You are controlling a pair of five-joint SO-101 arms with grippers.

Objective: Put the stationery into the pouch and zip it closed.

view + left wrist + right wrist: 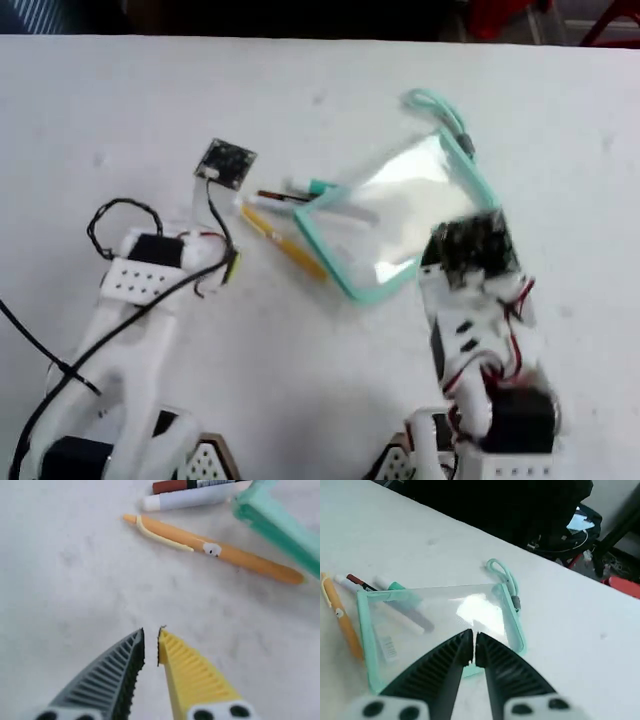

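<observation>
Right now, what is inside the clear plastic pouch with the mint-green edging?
Through the clear mint-edged pouch a teal-capped marker, a small white labelled item and a white pen show, the pen partly in, its other end sticking out of the opening. Glare hides part of the inside.

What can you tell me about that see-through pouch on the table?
The pouch is clear, soft-looking plastic with mint-green edging and a green loop at one corner. It lies flat on the white table. A white marker seems partway inside; an orange pen lies alongside. The right gripper is above it, shut.
</observation>
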